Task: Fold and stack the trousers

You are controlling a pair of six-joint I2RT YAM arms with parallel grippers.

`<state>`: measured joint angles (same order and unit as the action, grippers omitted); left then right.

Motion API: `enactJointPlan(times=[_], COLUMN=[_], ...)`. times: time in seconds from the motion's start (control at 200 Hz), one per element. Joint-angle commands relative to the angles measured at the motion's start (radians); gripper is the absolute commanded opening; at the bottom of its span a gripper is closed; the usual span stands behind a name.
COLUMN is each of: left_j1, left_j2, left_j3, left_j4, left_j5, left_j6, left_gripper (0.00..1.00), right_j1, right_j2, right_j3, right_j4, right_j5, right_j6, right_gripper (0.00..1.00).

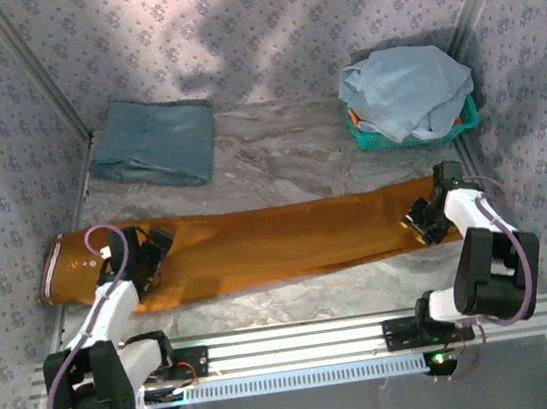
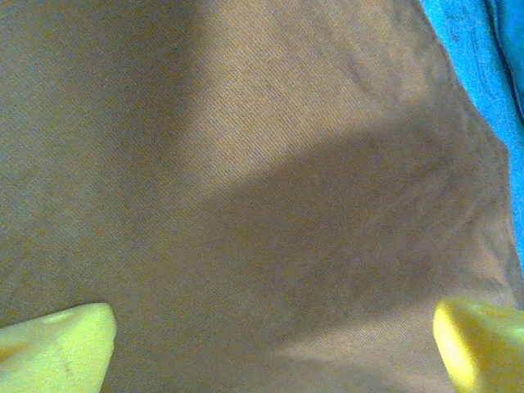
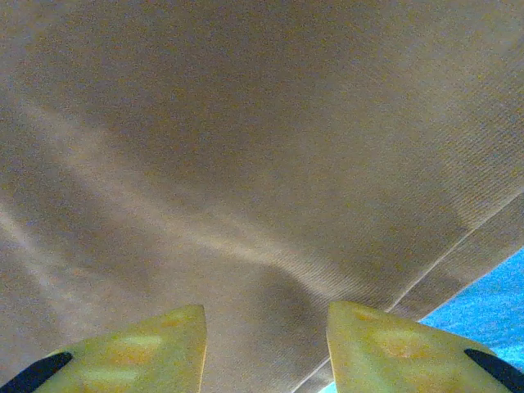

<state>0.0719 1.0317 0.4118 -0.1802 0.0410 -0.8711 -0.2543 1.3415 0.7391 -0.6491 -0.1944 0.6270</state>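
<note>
Trousers full-length overhead, weave from wrists

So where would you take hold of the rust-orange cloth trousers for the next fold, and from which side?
Probably the leg-hem end, taken from above by the right gripper, which hovers there with jaws apart. The rust-orange cloth trousers lie flat in one long strip, striped waistband at the far left, so the thin hem edge looks easiest to pinch and carry over.
</note>
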Motion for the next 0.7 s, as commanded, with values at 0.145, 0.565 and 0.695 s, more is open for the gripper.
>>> enactJointPlan(times=[0.145, 0.565, 0.695], left_j1=[-0.083, -0.124, -0.125], left_j2=[-0.023, 0.094, 0.117], left_j3=[0.125, 0.135, 0.152], left_j4=[-0.116, -0.056, -0.065], left_j5=[0.024, 0.041, 0.056], left_j6=[0.034, 0.013, 0.021], left_gripper=[0.99, 0.99, 0.99], right_j1=[0.102, -0.172, -0.279], right_j2=[0.063, 0.101, 0.127], right_j3=[0.182, 0.168, 0.139], right_j4=[0.033, 0.016, 0.043], right_j5=[0.054, 0.208, 0.174], right_j6=[-0.010, 0.055, 0.115], right_gripper=[0.46, 0.71, 0.71])
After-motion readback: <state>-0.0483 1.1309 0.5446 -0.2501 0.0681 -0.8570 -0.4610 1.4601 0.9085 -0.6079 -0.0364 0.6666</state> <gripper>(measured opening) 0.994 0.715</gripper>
